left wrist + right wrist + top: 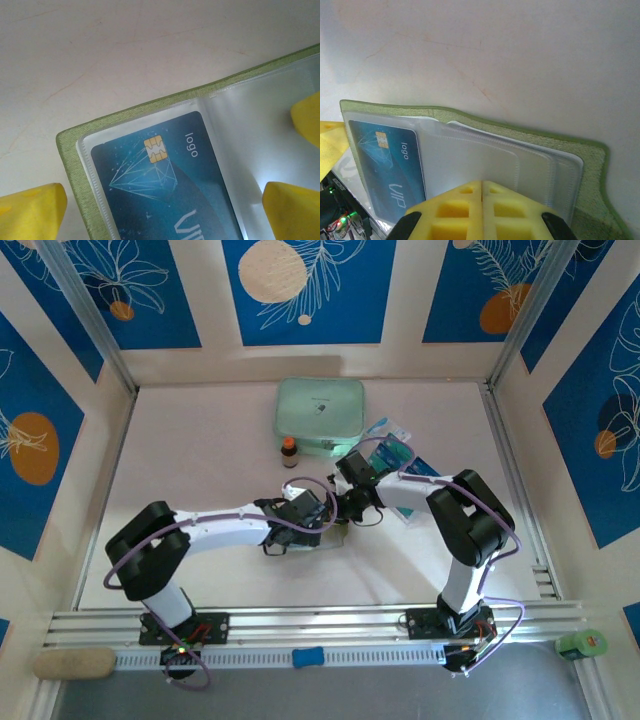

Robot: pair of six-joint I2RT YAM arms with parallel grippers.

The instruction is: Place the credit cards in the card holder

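Open card holder [67, 150] flat on the table, right under both hands. L gripper [162, 209] spread as wide as can be, holding nothing: one yellow finger [30, 210] just off the holder's outer edge, the other over the clear pocket. Between them, one blue card [155, 190] already tucked in that pocket, chip end pointing away from the hand, long side running back toward the wrist on a slant. R gripper [482, 192] squeezed tight shut, tips together, down over the empty clear pockets, w/ the blue card just to its left. Can't tell if pressing the holder flat or pinching a flap. From above, prob. spare cards [424, 468] back along the R arm, behind its fingertips, partly hidden under it, well apart from L. So R arm likely nearer for the next pick, w/ L free to steady the holder. Pocket mouths too hard to make out.
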